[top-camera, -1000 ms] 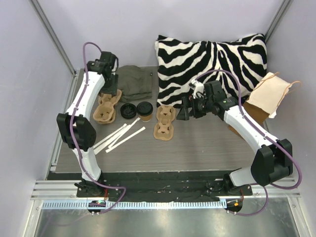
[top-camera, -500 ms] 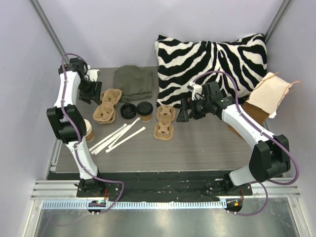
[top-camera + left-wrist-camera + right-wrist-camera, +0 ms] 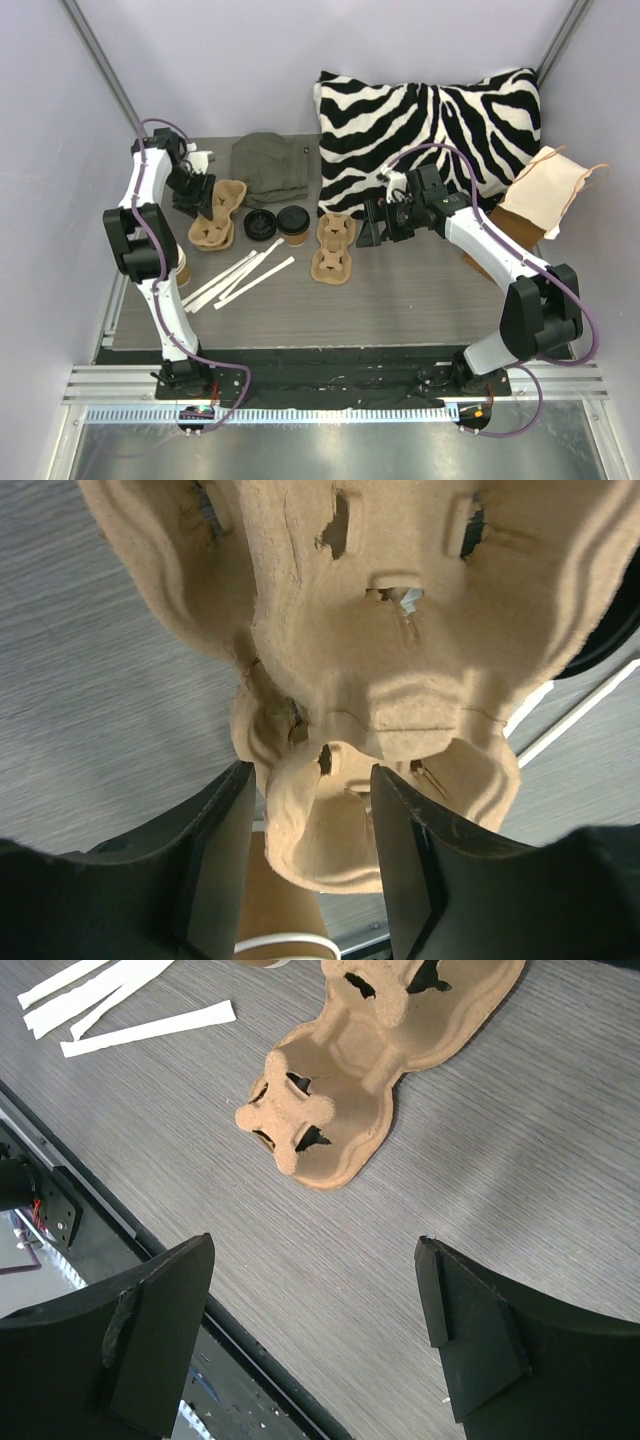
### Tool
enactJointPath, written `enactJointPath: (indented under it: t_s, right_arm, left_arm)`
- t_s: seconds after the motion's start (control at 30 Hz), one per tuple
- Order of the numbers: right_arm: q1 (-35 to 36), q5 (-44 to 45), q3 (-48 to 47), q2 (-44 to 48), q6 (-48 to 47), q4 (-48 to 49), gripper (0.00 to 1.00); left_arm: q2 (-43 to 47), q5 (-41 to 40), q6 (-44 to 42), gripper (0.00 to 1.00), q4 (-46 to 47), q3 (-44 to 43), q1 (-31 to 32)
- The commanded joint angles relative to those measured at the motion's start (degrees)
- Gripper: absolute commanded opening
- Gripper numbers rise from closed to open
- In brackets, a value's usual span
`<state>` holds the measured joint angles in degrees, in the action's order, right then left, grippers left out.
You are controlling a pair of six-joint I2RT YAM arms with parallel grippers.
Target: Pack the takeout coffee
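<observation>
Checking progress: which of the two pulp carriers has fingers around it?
The left carrier, by the olive cloth: its end sits between the left gripper's fingers. The centre carrier lies untouched, ahead of the right gripper.

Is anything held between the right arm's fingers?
No, the right fingers stand wide apart with only table between them; the cup carrier lies beyond.

The tan moulded-pulp two-hole cup carrier is rough, fibrous and matt, ragged at its slots. The small tan-brown paper coffee cup has a smooth matt wall. The grey tabletop shows fine wood grain. The zebra-striped pillow and crumpled olive-green cloth look like soft fabric
</observation>
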<state>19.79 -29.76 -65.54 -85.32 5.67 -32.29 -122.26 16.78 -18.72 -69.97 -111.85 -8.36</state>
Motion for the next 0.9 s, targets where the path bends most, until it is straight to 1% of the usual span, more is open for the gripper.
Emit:
enactJointPath:
  t_s: [0.0,0.07,0.17,0.2,0.37,0.53,0.7,0.87]
  right_arm:
    - [0.3,-0.9,-2.9,0.0,-1.0,0.2,0.9]
    - [0.3,-0.9,-3.0,-0.3,-1.0,0.0,0.9]
    - [0.3,-0.8,-3.3,-0.5,-0.9,-0.3,0.9]
    - [0.2,-0.8,-3.3,-0.5,-1.0,-0.5,0.89]
    - [0.3,-1.2,-3.2,-0.4,-0.7,-0.5,0.9]
    - [0.3,-1.7,-2.9,-0.5,-0.2,-0.4,0.9]
    - [0.3,-1.7,-3.1,-0.3,-0.3,-0.5,0.9]
    - [0.3,-1.5,-2.3,0.2,-0.6,-0.5,0.9]
  left_arm:
    - [-0.3,1.9,-0.9,0.5,2.1,0.9,0.0]
    - [-0.4,2.4,-1.1,0.48,2.5,1.7,-0.1]
    - [-0.1,2.4,-1.2,0.34,2.4,2.1,-0.1]
    - [0.3,2.4,-1.1,0.26,2.3,2.1,-0.2]
    - [4.8,4.1,0.2,0.08,2.0,3.4,-1.6]
    - [9.2,6.3,2.3,0.05,3.2,6.2,-2.4]
    - [7.6,4.8,3.2,0.03,3.5,5.6,-3.1]
    - [6.3,6.2,4.0,0.03,3.8,5.2,-4.6]
